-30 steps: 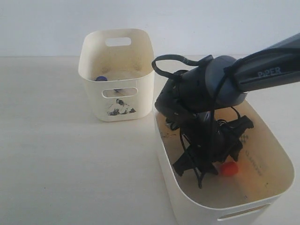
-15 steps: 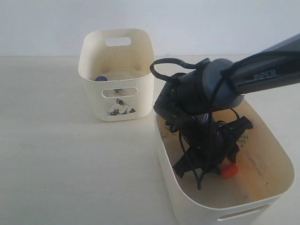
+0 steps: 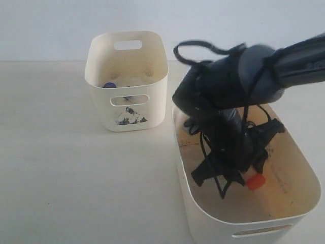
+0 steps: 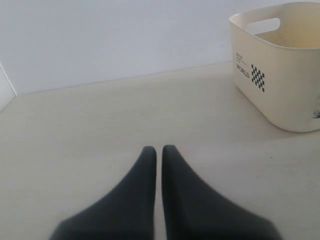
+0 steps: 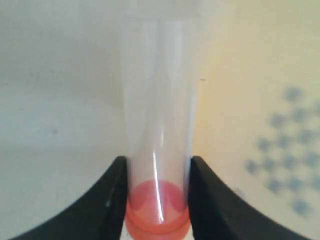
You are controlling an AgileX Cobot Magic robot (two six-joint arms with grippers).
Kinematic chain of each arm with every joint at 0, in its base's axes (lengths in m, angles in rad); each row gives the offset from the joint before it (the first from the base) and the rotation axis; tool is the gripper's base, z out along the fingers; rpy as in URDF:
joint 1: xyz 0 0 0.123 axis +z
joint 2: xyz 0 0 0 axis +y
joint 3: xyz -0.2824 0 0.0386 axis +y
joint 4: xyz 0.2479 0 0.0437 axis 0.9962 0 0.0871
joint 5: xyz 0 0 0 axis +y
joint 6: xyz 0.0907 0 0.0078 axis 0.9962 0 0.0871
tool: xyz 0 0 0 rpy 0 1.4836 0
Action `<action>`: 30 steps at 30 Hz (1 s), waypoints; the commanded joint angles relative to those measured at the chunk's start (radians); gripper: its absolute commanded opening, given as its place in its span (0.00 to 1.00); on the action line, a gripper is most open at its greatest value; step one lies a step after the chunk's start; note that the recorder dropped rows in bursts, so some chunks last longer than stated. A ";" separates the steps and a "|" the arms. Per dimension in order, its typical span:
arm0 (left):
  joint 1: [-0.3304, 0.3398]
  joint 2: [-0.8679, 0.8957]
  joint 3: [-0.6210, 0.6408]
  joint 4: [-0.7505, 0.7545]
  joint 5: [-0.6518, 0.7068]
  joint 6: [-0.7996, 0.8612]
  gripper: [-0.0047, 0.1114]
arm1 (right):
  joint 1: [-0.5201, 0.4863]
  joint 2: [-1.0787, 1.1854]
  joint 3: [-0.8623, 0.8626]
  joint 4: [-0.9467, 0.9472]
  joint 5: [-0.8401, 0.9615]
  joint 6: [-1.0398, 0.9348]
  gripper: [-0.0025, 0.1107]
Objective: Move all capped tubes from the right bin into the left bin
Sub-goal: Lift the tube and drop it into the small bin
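Right wrist view: I find the right gripper (image 5: pixel 157 167) clamped on an orange-capped tube (image 5: pixel 157 100), with one dark finger (image 5: pixel 112 200) pressed against each side of the clear barrel just above the cap.

In the exterior view, that arm reaches down into the wide low bin (image 3: pixel 198 213). The tube's cap shows just beside the gripper, low inside that bin (I cannot tell whether it rests on the floor or hangs clear of it).

The tall narrow bin (image 3: pixel 152 109) stands apart from it on the table (image 3: pixel 76 178), and I note a blue cap (image 3: pixel 109 85) inside it.

Left wrist view: the left gripper (image 4: pixel 159 150) is closed with nothing between its fingers and sits above the table surface.
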 commanded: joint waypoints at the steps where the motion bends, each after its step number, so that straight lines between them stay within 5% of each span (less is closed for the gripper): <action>1: 0.001 -0.003 -0.004 -0.001 -0.008 -0.012 0.08 | -0.006 -0.188 -0.052 0.005 0.030 -0.044 0.02; 5: 0.001 -0.003 -0.004 -0.001 -0.008 -0.012 0.08 | -0.006 -0.407 -0.098 0.007 -0.001 -0.083 0.02; 9: 0.001 -0.003 -0.004 -0.001 -0.008 -0.012 0.08 | -0.006 -0.519 -0.096 0.089 -0.567 -0.335 0.02; 13: 0.001 -0.003 -0.004 -0.001 -0.008 -0.012 0.08 | -0.006 -0.414 -0.096 0.122 -1.071 -0.367 0.02; 18: 0.001 -0.003 -0.004 -0.001 -0.008 -0.012 0.08 | -0.006 -0.269 -0.109 0.122 -1.382 -0.377 0.03; 21: 0.001 -0.003 -0.004 -0.001 -0.008 -0.012 0.08 | -0.019 -0.186 -0.159 0.124 -1.369 -0.377 0.16; 26: 0.001 -0.003 -0.004 -0.001 -0.008 -0.012 0.08 | -0.061 -0.098 -0.233 0.223 -1.259 -0.365 0.57; 27: 0.001 -0.003 -0.004 -0.001 -0.008 -0.012 0.08 | -0.065 -0.096 -0.244 0.255 -1.218 -0.361 0.55; 30: 0.001 -0.003 -0.004 -0.001 -0.008 -0.012 0.08 | -0.065 -0.167 -0.266 0.285 -1.058 -0.363 0.04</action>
